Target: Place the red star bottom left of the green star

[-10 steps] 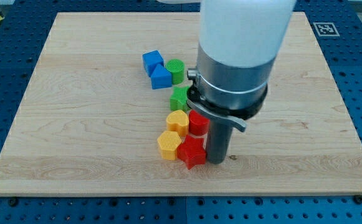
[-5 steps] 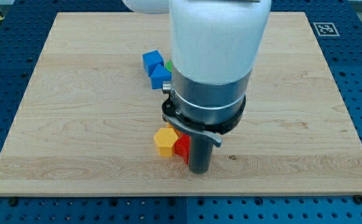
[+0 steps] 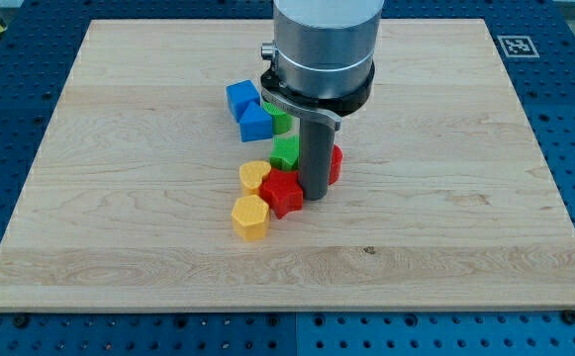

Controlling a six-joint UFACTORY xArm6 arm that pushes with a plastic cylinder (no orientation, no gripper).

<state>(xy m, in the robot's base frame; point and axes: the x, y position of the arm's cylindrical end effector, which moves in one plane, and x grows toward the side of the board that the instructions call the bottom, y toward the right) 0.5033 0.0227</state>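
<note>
The arm's dark rod, having no jaws, rests my tip (image 3: 315, 195) against the red plastic star (image 3: 282, 193), just below the green plastic star (image 3: 286, 152); a gentle leftward nudge seems advisable

The red star-shaped plastic block (image 3: 282, 193) lies flat, touching my tip (image 3: 315, 196) on its left side. The green star-shaped plastic block (image 3: 285, 152) sits just above it, left of the rod and partly hidden.

No readable text; only a black-and-white marker (image 3: 514, 45) at the board's (image 3: 119, 198) corner.
</note>
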